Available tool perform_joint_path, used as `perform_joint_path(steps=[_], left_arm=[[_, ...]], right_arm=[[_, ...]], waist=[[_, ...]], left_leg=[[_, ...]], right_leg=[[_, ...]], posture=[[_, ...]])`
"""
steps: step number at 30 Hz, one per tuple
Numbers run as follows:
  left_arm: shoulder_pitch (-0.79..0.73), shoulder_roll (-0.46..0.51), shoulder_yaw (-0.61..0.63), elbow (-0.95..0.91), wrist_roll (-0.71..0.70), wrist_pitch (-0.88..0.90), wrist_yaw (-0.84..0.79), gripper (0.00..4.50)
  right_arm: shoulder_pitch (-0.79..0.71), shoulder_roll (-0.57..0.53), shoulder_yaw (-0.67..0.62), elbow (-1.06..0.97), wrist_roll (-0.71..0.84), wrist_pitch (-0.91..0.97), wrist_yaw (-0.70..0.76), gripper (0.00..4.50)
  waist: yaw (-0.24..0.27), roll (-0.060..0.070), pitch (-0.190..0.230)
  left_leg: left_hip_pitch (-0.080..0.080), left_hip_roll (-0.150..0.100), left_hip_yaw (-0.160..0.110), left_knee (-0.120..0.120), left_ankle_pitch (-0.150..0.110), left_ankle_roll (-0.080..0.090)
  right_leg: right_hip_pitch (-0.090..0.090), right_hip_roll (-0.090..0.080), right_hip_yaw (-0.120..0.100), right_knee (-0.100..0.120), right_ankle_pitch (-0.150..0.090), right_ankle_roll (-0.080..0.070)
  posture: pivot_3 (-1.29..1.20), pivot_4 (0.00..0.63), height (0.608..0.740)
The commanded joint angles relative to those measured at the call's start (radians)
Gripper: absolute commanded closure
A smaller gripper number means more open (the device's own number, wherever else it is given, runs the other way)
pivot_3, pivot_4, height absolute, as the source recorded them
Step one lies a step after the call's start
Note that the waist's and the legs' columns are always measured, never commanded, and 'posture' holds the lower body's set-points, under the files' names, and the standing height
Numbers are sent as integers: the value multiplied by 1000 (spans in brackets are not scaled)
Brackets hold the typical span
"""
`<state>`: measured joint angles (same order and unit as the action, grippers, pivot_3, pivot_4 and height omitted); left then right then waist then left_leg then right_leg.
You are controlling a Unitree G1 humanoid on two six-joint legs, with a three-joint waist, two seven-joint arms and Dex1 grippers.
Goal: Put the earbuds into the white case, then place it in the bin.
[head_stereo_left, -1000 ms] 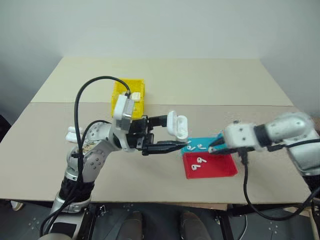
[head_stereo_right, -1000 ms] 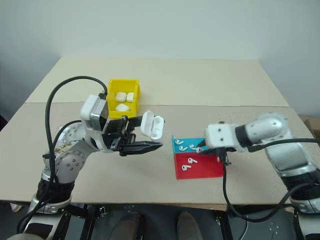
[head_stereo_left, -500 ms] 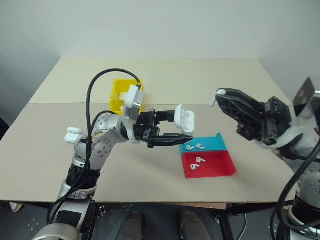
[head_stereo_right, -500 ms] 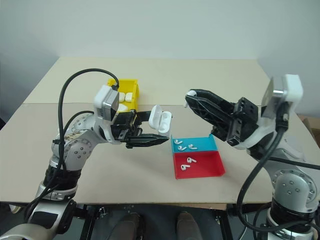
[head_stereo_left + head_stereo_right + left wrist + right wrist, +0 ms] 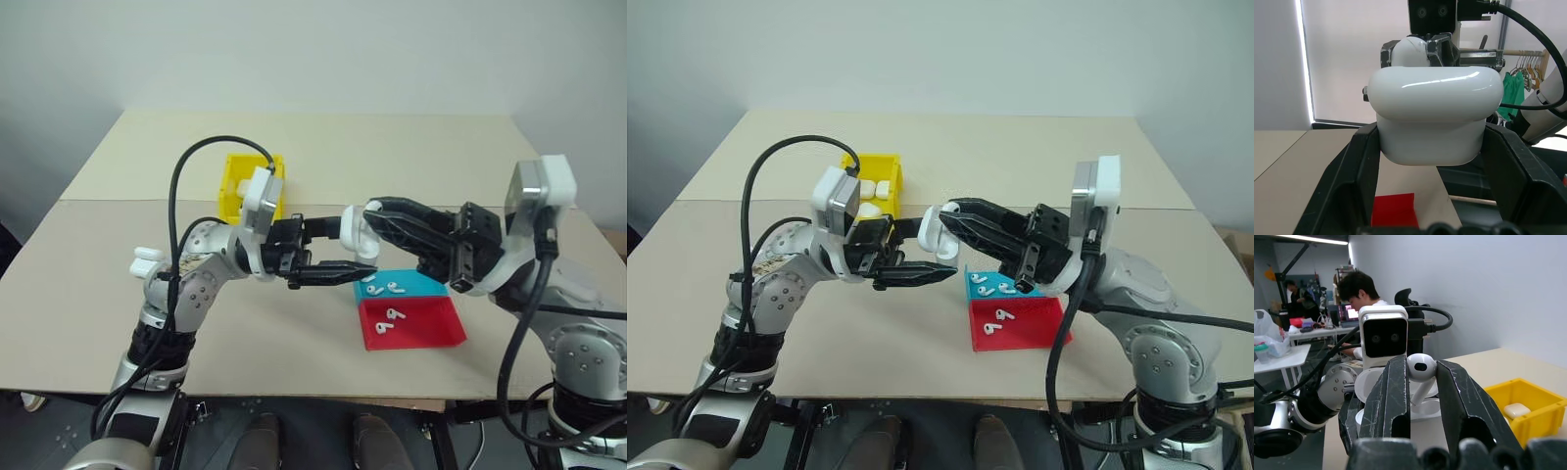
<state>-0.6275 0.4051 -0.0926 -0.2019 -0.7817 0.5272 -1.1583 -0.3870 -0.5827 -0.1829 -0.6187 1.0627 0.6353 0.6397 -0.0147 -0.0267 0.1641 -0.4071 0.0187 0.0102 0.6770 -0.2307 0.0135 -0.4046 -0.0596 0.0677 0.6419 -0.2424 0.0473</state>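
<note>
Between right tool fingers, earbud above white case.

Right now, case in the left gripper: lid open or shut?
Open: the white case shows its lid flipped up, an earbud poised above.

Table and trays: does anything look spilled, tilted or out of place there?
Nothing stands out. The loose earbuds lie inside the teal tray and the red tray, and the closed white cases sit inside the yellow bin. Nothing has spilled onto the table.
</note>
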Motion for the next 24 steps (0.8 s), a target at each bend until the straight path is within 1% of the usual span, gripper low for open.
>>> perform_joint_path(steps=[1, 8, 13, 15, 16, 18, 20, 22, 24], left_arm=[[-10, 0, 25, -38, -6, -18, 2, 1718], [-8, 1, 29, -43, -8, -19, 3, 1718], [-11, 2, 33, -39, -7, -20, 6, 1718], [-11, 2, 34, -37, -3, -22, 7, 1718], [-11, 1, 34, -36, -2, -23, 8, 1718], [-10, 0, 34, -37, -1, -23, 10, 1718], [-9, 0, 35, -38, 0, -23, 11, 1718], [-8, -1, 37, -40, 2, -23, 13, 1718], [-5, -2, 41, -42, 5, -23, 18, 1718]], right_arm=[[-5, -20, 5, -7, -39, -31, 30, 3890], [-3, -29, 42, -3, -130, -61, 53, 3890], [16, -56, 62, -6, -168, -88, 123, 3890], [21, -71, 65, -4, -168, -97, 159, 3165], [22, -83, 63, -2, -168, -104, 183, 2988], [18, -95, 54, 3, -168, -119, 209, 2383], [-14, -102, 38, 23, -170, -124, 209, 1723], [-35, -109, 25, 40, -176, -127, 209, 1160], [-48, -122, 6, 63, -191, -135, 215, 1160]], waist=[[0, 0, 0], [0, 0, 0], [0, 0, 0], [0, 0, 0], [0, 0, 0], [0, 0, 0], [0, 0, 0], [-1, 0, 0], [0, 0, 0]], left_leg=[[0, 0, 0, 0, 0, 0], [0, 0, 0, 0, 0, 0], [0, 0, 0, 0, 0, 0], [0, 0, 0, 0, 0, 0], [0, 0, 0, 0, 0, 0], [0, 0, 0, 0, 0, 0], [0, 0, 0, 0, 0, 0], [0, 0, 0, 0, 0, 0], [0, 0, 0, 0, 0, 0]], right_leg=[[0, 0, 0, 0, 0, 0], [0, 0, 0, 0, 0, 0], [0, 0, 0, 0, 0, 0], [0, 0, 0, 0, 0, 0], [0, 0, 0, 0, 0, 0], [0, 0, 0, -1, 0, 0], [0, 0, 0, 0, 0, 0], [0, 0, 0, 0, 0, 0], [0, 0, 0, 0, 0, 0]], posture=[[0, 150, 740], [0, 150, 740], [0, 150, 740], [0, 150, 740], [0, 150, 740], [0, 150, 740], [0, 150, 740], [0, 150, 740], [0, 150, 740]])
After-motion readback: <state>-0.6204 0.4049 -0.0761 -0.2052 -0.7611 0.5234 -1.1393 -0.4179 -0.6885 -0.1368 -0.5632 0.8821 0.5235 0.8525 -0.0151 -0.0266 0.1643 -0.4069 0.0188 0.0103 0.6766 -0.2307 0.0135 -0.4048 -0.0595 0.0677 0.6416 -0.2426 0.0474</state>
